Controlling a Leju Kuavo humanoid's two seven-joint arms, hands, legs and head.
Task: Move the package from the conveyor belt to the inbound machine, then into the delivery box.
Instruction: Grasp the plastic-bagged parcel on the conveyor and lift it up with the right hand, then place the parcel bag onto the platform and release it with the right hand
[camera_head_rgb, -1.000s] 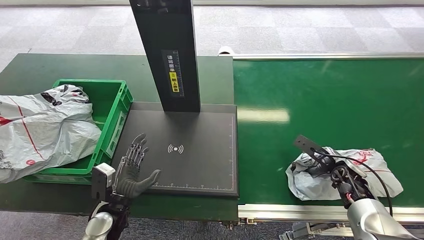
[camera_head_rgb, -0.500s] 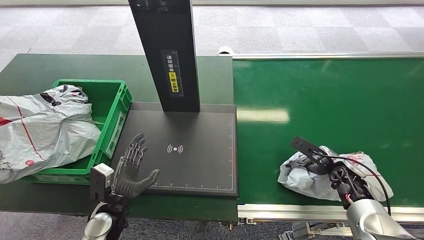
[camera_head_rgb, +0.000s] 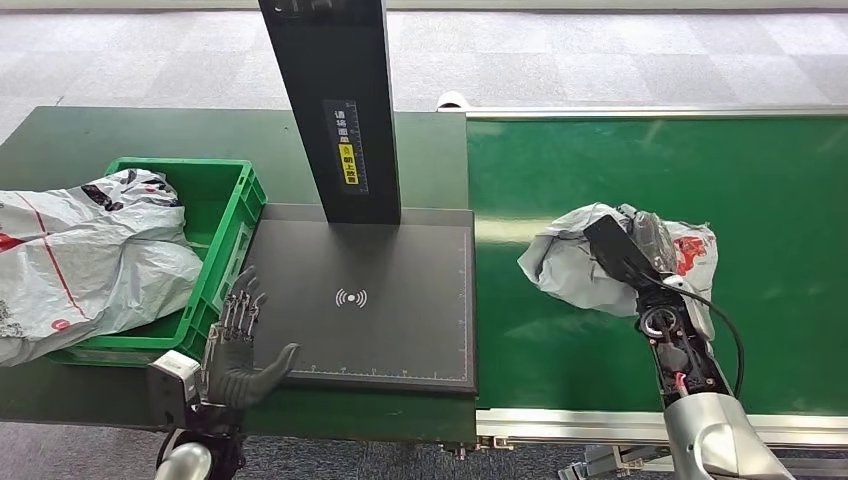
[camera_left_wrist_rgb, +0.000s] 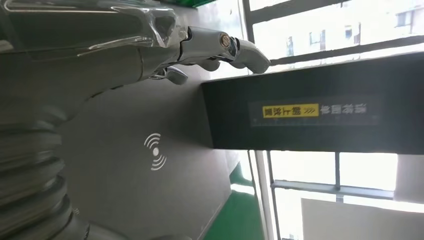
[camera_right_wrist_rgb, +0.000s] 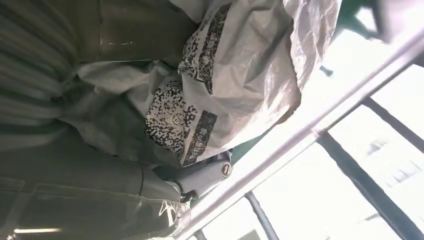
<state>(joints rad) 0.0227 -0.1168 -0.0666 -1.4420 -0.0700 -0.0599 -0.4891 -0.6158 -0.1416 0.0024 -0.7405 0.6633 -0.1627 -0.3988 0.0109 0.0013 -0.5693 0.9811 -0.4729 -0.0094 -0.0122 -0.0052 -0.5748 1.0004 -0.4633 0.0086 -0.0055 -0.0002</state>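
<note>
- Head view: the right hand (camera_head_rgb: 648, 240) grips the crumpled grey plastic mailer package (camera_head_rgb: 580, 265), which a second ago lay low on the green conveyor belt (camera_head_rgb: 760, 180) near its front rail. It is now raised and carried toward the flat dark scanning plate of the inbound machine (camera_head_rgb: 400, 340), though not yet past the belt's edge. I judge the pick done and the transfer under way; setting it on the plate comes next.
- Head view: the left hand (camera_head_rgb: 235, 350) has drawn back slightly toward the plate's front corner. It is empty, fingers spread, beside the green plastic delivery box (camera_head_rgb: 215, 180), which already holds a large grey bag (camera_head_rgb: 90, 255).
- Left wrist view: the left hand's fingers (camera_left_wrist_rgb: 220, 45) stretch out over the plate, holding nothing, near the machine's black upright post (camera_left_wrist_rgb: 310, 107).
- Right wrist view: the package's printed label sits close to the camera, with the thumb (camera_right_wrist_rgb: 200, 177) clamped against its plastic.
</note>
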